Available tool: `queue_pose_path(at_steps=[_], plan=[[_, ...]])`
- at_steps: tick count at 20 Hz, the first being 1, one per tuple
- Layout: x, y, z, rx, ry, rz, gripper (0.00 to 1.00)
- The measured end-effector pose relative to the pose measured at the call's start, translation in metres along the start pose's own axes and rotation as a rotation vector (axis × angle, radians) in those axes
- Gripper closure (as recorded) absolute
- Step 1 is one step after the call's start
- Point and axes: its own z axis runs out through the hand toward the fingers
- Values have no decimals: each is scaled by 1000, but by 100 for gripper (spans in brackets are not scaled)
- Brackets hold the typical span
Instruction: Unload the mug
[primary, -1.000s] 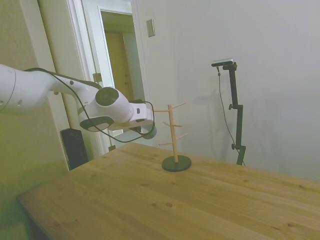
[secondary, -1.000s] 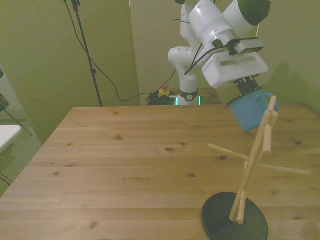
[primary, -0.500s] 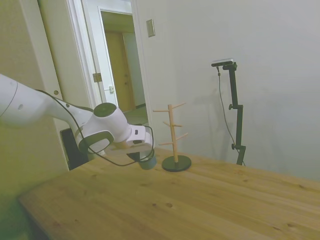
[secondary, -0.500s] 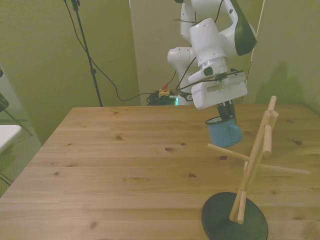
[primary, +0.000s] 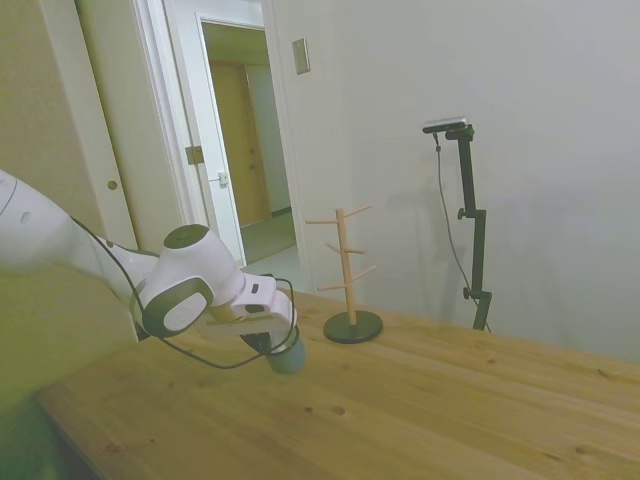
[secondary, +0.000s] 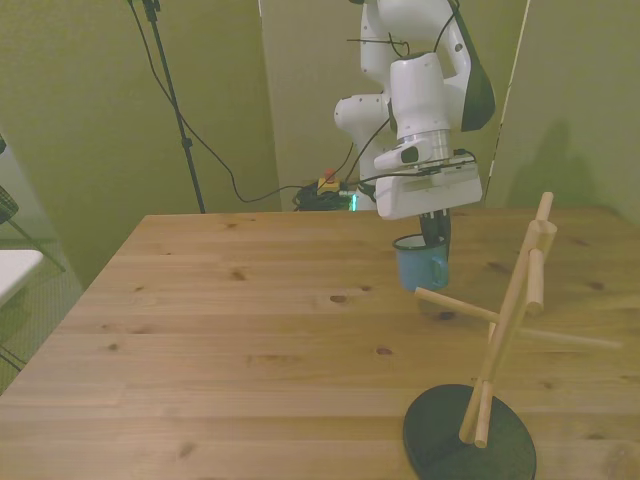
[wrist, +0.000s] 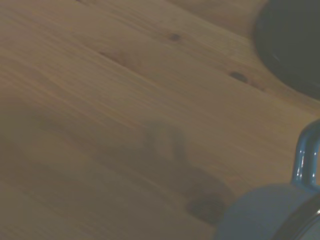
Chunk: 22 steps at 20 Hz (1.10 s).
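Tool gripping mug by rim | upright, near table

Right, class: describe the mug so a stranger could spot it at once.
Start at the wooden table, then follow the white arm down to its end effector. The mug hangs upright there, near the wooden peg tree: small, light blue, dark-rimmed, the only blue thing around.

— What do we see of the mug?

— We see a small light blue cylinder with a dark rim and a loop handle, standing upright, mouth up.

— And where does it lie?

— Off the peg tree, beside it toward the front view's left, low over the bench; we cannot tell if it touches.
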Motion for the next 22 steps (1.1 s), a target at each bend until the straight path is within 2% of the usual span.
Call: queue_pose_path(at_steps=[6,17,18,22], plan=[[14,15,20,-124,-25,100,100],[37,14,43,-201,-129,164,100],[41,14,45,-204,-131,165,0],[49,15,55,-211,-131,160,0]])
